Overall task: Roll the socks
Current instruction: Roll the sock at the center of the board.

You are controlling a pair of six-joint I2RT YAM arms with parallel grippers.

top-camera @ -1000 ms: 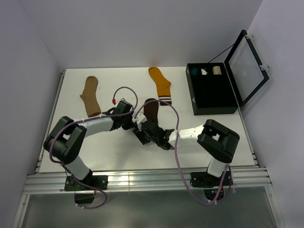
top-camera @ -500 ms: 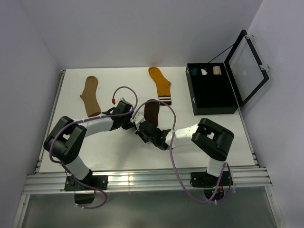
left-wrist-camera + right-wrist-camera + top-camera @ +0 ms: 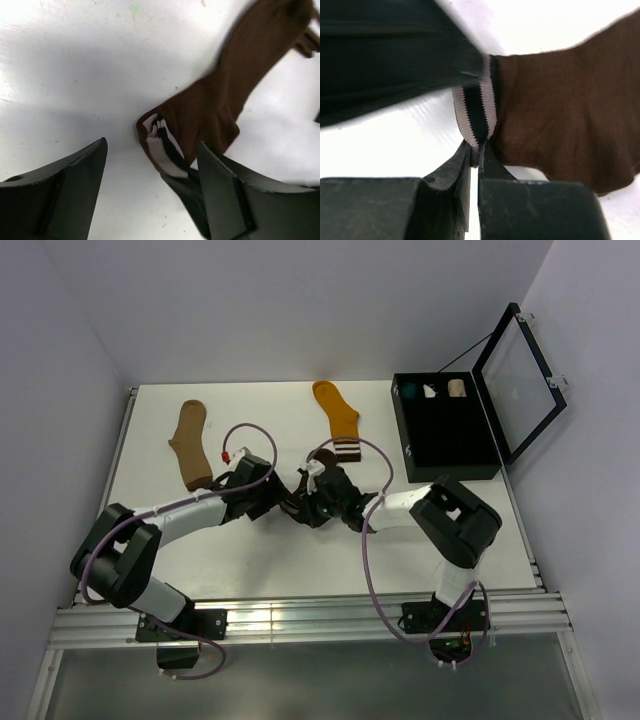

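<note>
The dark brown sock lies on the white table, its white-striped cuff lifted at the near end. My right gripper is shut on that cuff. My left gripper stands open around the same cuff without touching it, one finger on each side. From above, both grippers meet mid-table, left gripper beside right gripper, and they cover most of the brown sock. The tan sock lies flat at the back left. The mustard-orange sock lies flat at the back centre.
A black case with its lid standing open sits at the back right, small fabric bundles along its far end. Purple cables loop over both arms. White walls close in the table's left and back edges.
My left gripper has opened and let go of the striped cuff. My right gripper has shut on that cuff. My right gripper has shifted a little toward the back of the table, my left gripper a little to the left.
</note>
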